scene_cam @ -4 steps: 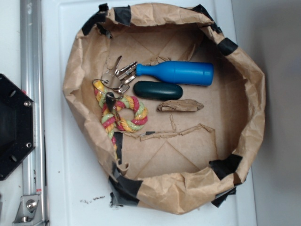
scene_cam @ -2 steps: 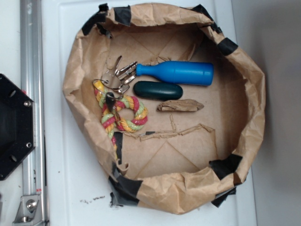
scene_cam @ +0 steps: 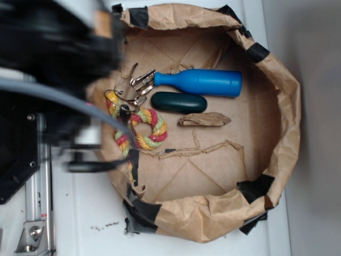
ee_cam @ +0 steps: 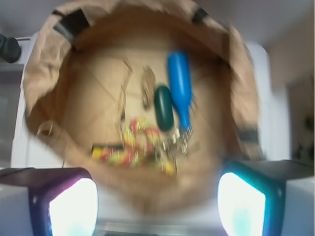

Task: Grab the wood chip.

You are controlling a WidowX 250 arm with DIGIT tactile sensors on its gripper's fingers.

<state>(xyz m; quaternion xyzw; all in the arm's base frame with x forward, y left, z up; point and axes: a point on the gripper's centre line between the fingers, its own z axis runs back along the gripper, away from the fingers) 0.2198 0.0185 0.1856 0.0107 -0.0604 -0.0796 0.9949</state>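
Note:
The wood chip (scene_cam: 205, 119), a flat light-brown sliver with ragged ends, lies on the floor of the brown paper bag (scene_cam: 287, 106), just below the dark green capsule (scene_cam: 178, 102). My arm (scene_cam: 58, 48) is a dark motion-blurred mass over the bag's upper left rim, well left of the chip. In the wrist view my gripper (ee_cam: 157, 201) hangs high above the bag's near rim, open, with nothing between its lit fingers (ee_cam: 74, 206). The chip (ee_cam: 146, 88) shows blurred, left of the capsule (ee_cam: 164, 108).
A blue bottle (scene_cam: 200, 82) lies above the capsule. Keys (scene_cam: 133, 85) and a coloured rope ring (scene_cam: 139, 130) sit at the bag's left. Torn paper strips (scene_cam: 202, 149) cross the floor below the chip. A metal rail (scene_cam: 34, 224) and black plate (scene_cam: 16, 160) stand left of the bag.
My arm has swept into the exterior view at the upper left, blurred by motion. The wood chip and the other objects in the bag have not moved.

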